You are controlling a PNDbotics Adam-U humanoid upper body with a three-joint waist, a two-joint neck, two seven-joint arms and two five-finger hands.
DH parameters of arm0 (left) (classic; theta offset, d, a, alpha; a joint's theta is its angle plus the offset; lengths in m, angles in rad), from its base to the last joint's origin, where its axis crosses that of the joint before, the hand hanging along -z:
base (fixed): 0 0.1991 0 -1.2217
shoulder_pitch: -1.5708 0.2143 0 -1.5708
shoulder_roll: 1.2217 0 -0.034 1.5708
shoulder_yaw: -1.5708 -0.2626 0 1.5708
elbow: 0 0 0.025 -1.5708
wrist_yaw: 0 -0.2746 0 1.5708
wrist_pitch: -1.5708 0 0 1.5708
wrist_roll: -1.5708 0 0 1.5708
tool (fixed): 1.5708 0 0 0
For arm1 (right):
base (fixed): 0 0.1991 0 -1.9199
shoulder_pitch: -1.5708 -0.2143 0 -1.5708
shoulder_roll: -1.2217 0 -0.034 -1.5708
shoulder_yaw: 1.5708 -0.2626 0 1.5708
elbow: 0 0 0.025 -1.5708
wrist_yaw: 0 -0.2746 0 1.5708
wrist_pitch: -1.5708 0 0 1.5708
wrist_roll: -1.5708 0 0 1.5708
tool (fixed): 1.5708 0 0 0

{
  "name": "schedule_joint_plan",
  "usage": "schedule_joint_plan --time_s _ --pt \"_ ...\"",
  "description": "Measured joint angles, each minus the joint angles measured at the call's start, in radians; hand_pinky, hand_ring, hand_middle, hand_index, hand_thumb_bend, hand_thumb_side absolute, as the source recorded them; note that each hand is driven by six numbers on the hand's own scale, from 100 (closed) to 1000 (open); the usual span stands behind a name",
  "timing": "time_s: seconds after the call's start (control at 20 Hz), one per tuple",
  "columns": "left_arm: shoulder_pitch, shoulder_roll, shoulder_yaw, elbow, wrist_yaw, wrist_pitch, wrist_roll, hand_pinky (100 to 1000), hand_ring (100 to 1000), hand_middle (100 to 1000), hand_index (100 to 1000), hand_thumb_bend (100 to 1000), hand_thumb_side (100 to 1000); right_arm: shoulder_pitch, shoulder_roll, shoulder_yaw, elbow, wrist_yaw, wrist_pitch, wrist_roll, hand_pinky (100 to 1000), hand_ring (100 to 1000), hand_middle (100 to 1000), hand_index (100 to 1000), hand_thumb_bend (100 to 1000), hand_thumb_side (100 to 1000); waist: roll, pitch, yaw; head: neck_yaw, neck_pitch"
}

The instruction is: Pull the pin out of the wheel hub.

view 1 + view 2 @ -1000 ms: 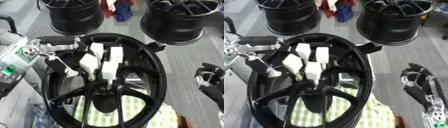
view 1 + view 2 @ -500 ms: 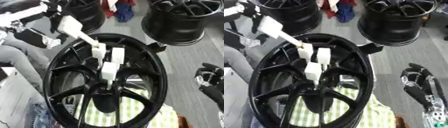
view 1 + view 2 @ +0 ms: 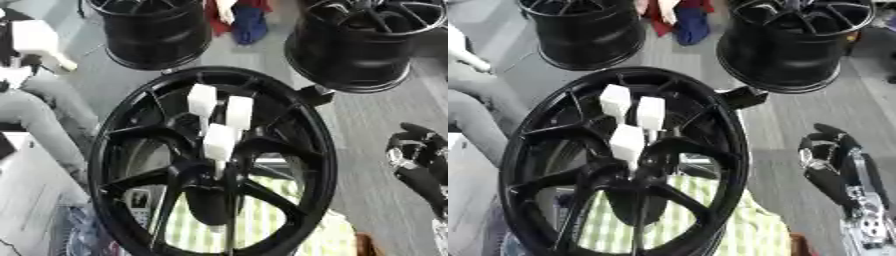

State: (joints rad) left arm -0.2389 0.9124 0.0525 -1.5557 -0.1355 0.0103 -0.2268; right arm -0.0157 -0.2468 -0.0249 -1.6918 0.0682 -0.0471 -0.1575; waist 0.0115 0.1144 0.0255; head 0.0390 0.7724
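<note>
No brand, label or writing can be read anywhere on the black wheel hub (image 3: pixel 210 165), which lies face up in the foreground and fills most of both views. Three white block-headed pins still sit in it: two side by side near the top of the spokes (image 3: pixel 201 100) (image 3: pixel 239 111) and a third just below them (image 3: pixel 219 142), its thin stem running down toward the hub's centre. A fourth white pin (image 3: pixel 39 42) shows at the upper left edge of the left eye view, well apart from the hub; what holds it cannot be told, and the left hand cannot be made out there.

The right hand (image 3: pixel 829 162) hangs at the right side, clear of the hub, its dark fingers loosely curled around nothing.

Behind the hub stand two more black wheels, one at upper left (image 3: pixel 153 30) and one at upper right (image 3: pixel 794 42), with red and blue cloth (image 3: pixel 241 20) between them on the grey floor (image 3: pixel 780 135). A green-checked cloth (image 3: pixel 737 227) lies under the hub's lower right.
</note>
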Motion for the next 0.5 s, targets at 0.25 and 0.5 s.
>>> schedule_joint_plan --time_s 0.25,0.5 --pt "0.079 -0.055 0.047 0.143 -0.070 0.014 0.004 706 692 764 881 550 359 0.000 0.000 -0.004 0.000 0.000 0.001 -0.005 678 593 648 796 141 210 -0.002 0.001 0.003 -0.008 0.000" --pt "0.107 -0.102 0.075 0.224 -0.123 0.014 0.025 727 743 833 917 650 448 0.000 0.000 -0.006 0.000 0.000 0.001 -0.006 678 593 648 796 140 211 -0.011 0.003 0.005 -0.010 0.000"
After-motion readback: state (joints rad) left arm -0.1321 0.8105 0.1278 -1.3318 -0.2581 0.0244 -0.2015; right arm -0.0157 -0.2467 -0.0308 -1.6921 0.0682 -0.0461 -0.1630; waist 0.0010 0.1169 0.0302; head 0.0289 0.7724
